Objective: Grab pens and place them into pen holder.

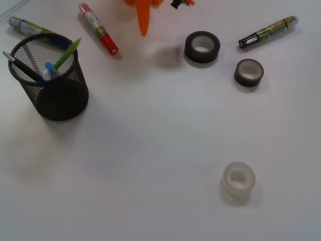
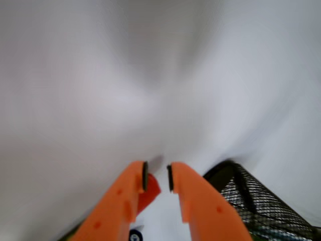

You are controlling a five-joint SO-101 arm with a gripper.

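The end effector (image 2: 156, 176) shows in the wrist view as two orange fingers (image 2: 200, 201) with dark pads at their tips, parted by a narrow gap with nothing between them. Behind the gap sits the red cap of a marker, blurred. In the front view only one orange finger tip pokes down from the top edge, hanging above the white desk (image 1: 150, 150) beside the red-capped marker (image 1: 99, 28), which lies slanted with its cap toward the camera.

To the right of the fingers in the wrist view is the rim and mesh wall of the pen holder (image 2: 251, 201). In the front view the pen holder (image 1: 60, 100) stands upright at the left of the desk, and the pens (image 1: 50, 68) stick out of it: a lime green one leaning right, a light blue one with a white tip, and a dark one with a silver end leaning left. How many are inside in all cannot be told.

Behind the holder lies a blue-capped marker (image 1: 25, 26), partly hidden. Further right lie two dark tape rolls (image 1: 202, 46), a black-capped marker (image 1: 267, 32) and, near the front, a clear tape roll (image 1: 238, 181).
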